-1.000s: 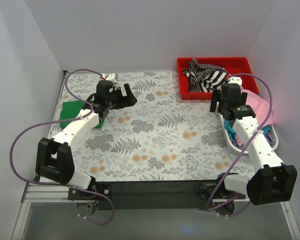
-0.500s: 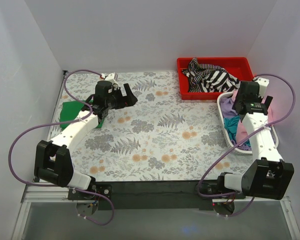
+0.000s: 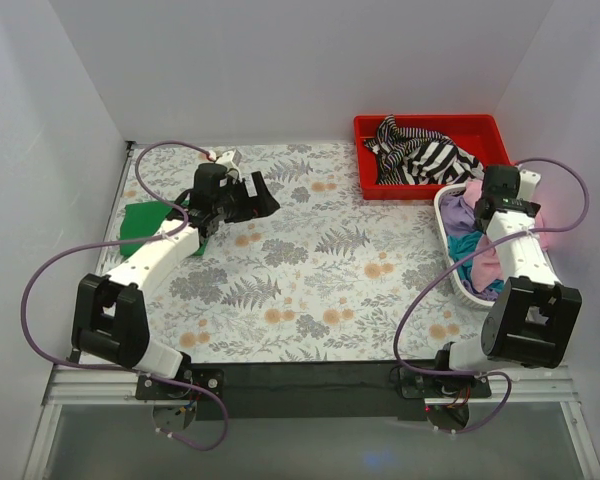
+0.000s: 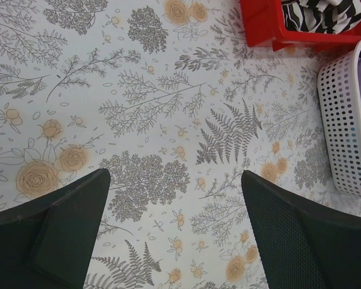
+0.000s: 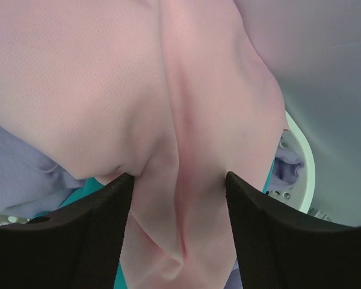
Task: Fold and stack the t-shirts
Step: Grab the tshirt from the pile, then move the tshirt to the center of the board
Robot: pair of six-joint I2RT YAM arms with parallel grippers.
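Red bin beside white basket on floral table.

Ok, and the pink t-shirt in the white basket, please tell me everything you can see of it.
The pink t-shirt is plain, soft, fine-knit cloth, light pink, unfolded and crumpled. It lies on top of the heap in the white basket, over purple cloth and teal cloth. One raised fold runs down its middle; the right arm's jaws stand open on either side of that fold, not closed on it. Sleeves and collar cannot be told apart.
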